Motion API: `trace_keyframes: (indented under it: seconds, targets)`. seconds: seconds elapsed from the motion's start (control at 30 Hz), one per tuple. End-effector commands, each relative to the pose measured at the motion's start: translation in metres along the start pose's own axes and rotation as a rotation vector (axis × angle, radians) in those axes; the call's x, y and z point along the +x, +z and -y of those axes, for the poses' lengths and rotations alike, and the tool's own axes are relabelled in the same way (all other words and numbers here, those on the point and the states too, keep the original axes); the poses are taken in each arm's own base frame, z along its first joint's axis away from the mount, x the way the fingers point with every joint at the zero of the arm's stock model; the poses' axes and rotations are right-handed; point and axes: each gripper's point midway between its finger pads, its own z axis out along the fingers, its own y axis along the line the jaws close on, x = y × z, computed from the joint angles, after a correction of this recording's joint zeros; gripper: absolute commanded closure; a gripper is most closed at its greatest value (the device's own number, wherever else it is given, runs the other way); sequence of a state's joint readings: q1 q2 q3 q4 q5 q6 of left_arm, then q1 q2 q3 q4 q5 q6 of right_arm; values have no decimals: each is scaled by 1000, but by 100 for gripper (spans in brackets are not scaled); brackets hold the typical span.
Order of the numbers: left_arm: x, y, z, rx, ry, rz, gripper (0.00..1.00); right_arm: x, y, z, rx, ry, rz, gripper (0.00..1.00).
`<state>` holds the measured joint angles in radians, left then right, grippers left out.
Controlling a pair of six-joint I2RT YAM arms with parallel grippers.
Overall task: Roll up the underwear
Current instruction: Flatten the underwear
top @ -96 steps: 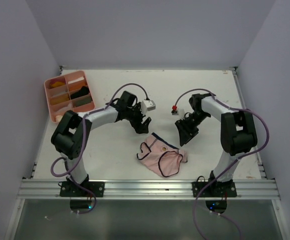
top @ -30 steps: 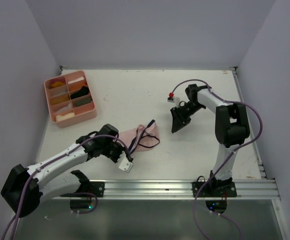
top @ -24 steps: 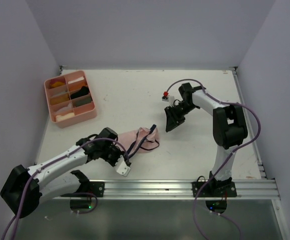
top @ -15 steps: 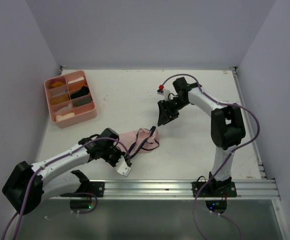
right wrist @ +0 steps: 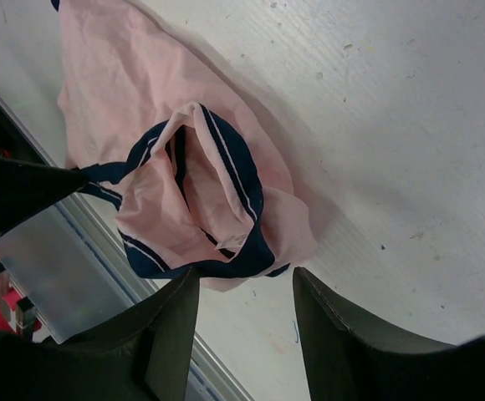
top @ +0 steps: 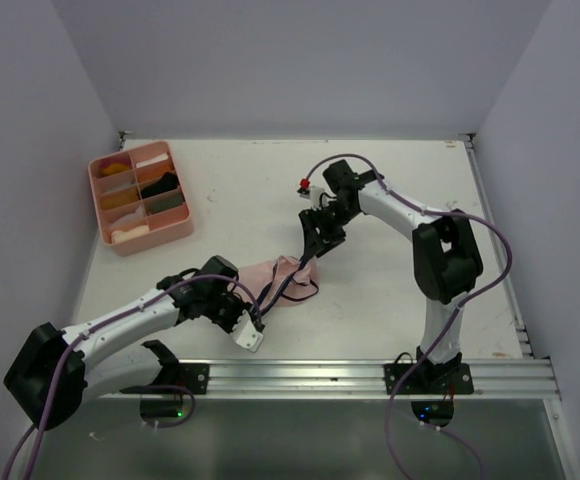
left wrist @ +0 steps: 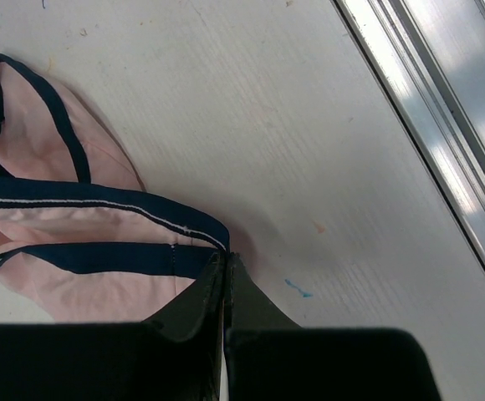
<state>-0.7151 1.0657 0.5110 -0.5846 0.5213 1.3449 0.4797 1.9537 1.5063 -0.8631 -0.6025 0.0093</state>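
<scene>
The pale pink underwear [top: 278, 276] with dark edging lies crumpled on the white table, left of centre and near the front. My left gripper [top: 256, 298] is at its near-left side. In the left wrist view my left gripper [left wrist: 226, 261] is shut on the dark waistband of the underwear [left wrist: 67, 242]. My right gripper [top: 308, 252] reaches in from the right and hangs over the garment's far-right end. Seen from the right wrist, my right gripper [right wrist: 244, 280] is open, and the bunched edge of the underwear [right wrist: 184, 150] lies just past its fingertips.
A pink compartment tray [top: 155, 238] with small folded items stands at the back left. The aluminium rail [top: 290, 375] runs along the table's front edge, close to the garment and to my left wrist. White walls close in both sides.
My right arm has swung left across the table to the underwear, and its jaws have opened wider. My left gripper has shut on the waistband and is now almost still.
</scene>
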Motion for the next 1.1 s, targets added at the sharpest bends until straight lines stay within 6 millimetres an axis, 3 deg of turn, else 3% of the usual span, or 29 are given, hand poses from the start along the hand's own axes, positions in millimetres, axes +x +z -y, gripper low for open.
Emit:
trace_keyframes:
  seconds: [0.0, 0.33, 0.57, 0.6, 0.73, 0.8, 0.83, 0.93, 1.0, 1.03, 1.07]
  targets:
    - [-5, -2, -10, -46, 19, 16, 100, -17, -10, -2, 9, 11, 54, 48]
    - [-5, -1, -9, -44, 18, 17, 100, -23, -1, -8, 2, 45, 41, 47]
    - [-3, 0, -8, -42, 17, 9, 100, -2, 1, -5, -33, -108, 1, 51]
    - [-2, -1, -8, -45, 19, 6, 100, 2, 1, -4, -33, -123, 0, 54]
    - [-2, -1, -11, -52, 14, 1, 100, 0, 2, -10, -68, -150, 18, 88]
    - [-2, -2, -13, -59, 7, -2, 100, -3, -1, -12, -72, -156, 30, 96]
    - [-2, -3, -13, -63, -12, -3, 100, -5, -6, -14, -71, -165, 45, 100]
    - [-3, -10, -26, -116, -70, -20, 100, -13, -23, -12, -76, -164, 92, 100]
    - [-7, -19, -40, -169, -128, -14, 100, -24, -45, -20, -107, -173, 152, 100]
    - [-10, -33, -57, -235, -209, 5, 100, -28, -58, -16, -104, -165, 182, 100]
    - [-15, -41, -68, -268, -250, 33, 100, -36, -79, -25, -108, -199, 239, 100]
